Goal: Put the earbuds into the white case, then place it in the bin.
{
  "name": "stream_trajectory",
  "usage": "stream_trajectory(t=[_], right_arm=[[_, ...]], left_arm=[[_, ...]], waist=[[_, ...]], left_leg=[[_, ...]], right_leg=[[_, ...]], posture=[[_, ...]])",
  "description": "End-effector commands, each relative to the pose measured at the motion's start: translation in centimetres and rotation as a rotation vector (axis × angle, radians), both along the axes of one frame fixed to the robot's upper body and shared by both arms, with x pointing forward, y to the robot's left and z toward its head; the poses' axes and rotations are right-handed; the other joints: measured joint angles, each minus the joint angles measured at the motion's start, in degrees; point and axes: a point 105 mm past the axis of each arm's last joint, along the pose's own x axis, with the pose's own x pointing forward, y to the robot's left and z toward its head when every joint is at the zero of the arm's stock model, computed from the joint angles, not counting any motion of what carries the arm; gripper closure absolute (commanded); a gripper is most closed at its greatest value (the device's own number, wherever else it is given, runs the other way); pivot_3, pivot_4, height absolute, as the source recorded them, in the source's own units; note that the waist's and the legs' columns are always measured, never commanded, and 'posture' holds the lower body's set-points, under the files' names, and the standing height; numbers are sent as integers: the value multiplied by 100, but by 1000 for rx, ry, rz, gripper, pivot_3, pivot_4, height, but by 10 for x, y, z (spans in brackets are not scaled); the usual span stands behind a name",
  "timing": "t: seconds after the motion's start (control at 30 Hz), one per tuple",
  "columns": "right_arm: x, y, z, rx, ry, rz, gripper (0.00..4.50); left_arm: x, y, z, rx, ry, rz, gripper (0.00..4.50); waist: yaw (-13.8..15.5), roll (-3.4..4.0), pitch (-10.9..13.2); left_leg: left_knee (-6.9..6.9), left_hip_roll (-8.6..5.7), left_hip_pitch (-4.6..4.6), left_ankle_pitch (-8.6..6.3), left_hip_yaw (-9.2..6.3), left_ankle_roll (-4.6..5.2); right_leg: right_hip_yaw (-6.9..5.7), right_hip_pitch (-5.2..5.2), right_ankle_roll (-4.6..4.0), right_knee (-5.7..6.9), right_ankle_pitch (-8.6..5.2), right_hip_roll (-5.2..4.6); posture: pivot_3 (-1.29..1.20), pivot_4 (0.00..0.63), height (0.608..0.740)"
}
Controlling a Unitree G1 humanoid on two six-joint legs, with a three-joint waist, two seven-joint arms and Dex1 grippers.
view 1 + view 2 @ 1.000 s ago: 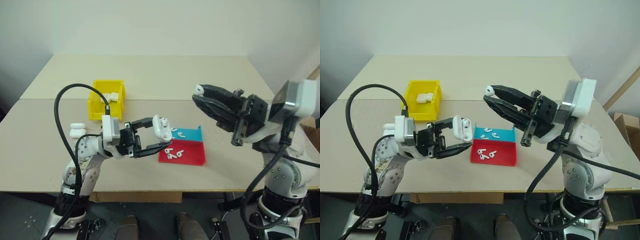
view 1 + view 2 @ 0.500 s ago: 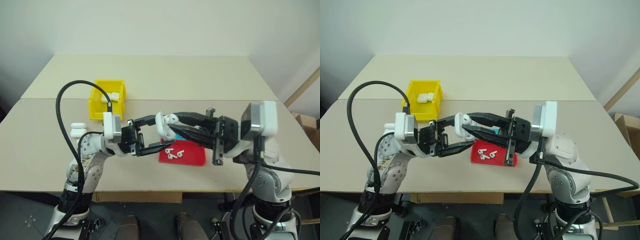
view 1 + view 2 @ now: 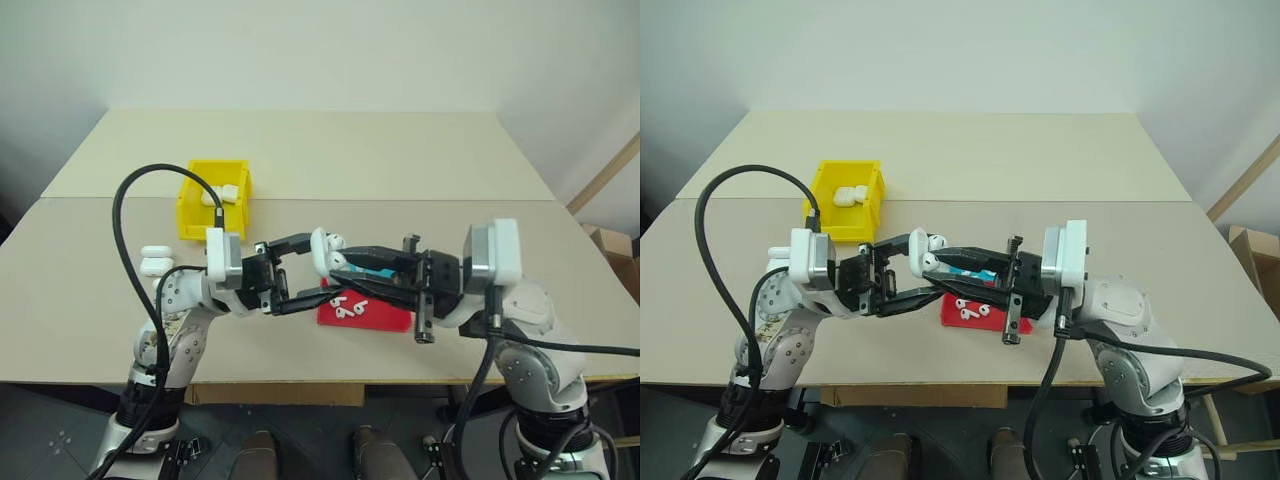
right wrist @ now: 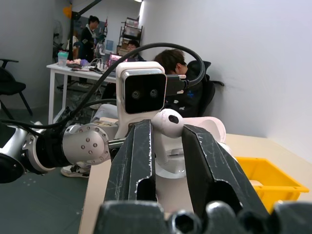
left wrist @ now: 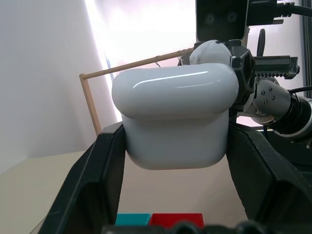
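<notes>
Holding the white case [image 5: 175, 117] clamped in the left gripper [image 3: 300, 272], above the red tray [image 3: 385, 315]. Right gripper [image 4: 165, 146] pinches one earbud [image 4: 168, 123] just beside the case's open top, bulb up, stem running down toward the case. Bin [image 3: 192, 215] sits well left of the case.

Beige table [image 3: 330, 150], seam across it. Red tray [image 3: 385, 317] near front edge, blue tray [image 3: 372, 272] touching its far side. White wall [image 3: 300, 50] behind table. Wooden stick [image 3: 610, 170] leaning at right, cardboard box [image 3: 612, 248] below it. Wrist view: people [image 4: 90, 29] at a white desk [image 4: 73, 70] in bkgd, black chair [image 4: 12, 87] nearby.
</notes>
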Motion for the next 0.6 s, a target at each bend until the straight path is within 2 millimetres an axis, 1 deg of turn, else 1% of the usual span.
stream_trajectory(t=[0.03, 0.53, 0.6], right_arm=[[-6, 0, 4, 7, -45, 4, 3867], [-5, -1, -1, -8, -40, 0, 3867], [-5, -1, -1, -10, -40, 5, 3130]], left_arm=[[-4, 0, 9, -22, -56, -12, 1701], [-4, 1, 8, -25, -63, -11, 1701], [-4, 1, 8, -26, -64, -12, 1701]], waist=[[1, 0, 0], [1, 0, 0], [1, 0, 0]], left_leg=[[0, 0, 0, 0, 0, 0], [0, 0, -1, 0, 0, 0], [0, 0, -1, 0, 0, 0]], right_leg=[[0, 0, 0, 0, 0, 0], [0, 0, 1, -3, 0, 0], [0, 0, 1, -3, 0, 0]], posture=[[0, 150, 740], [0, 150, 740], [0, 150, 740]])
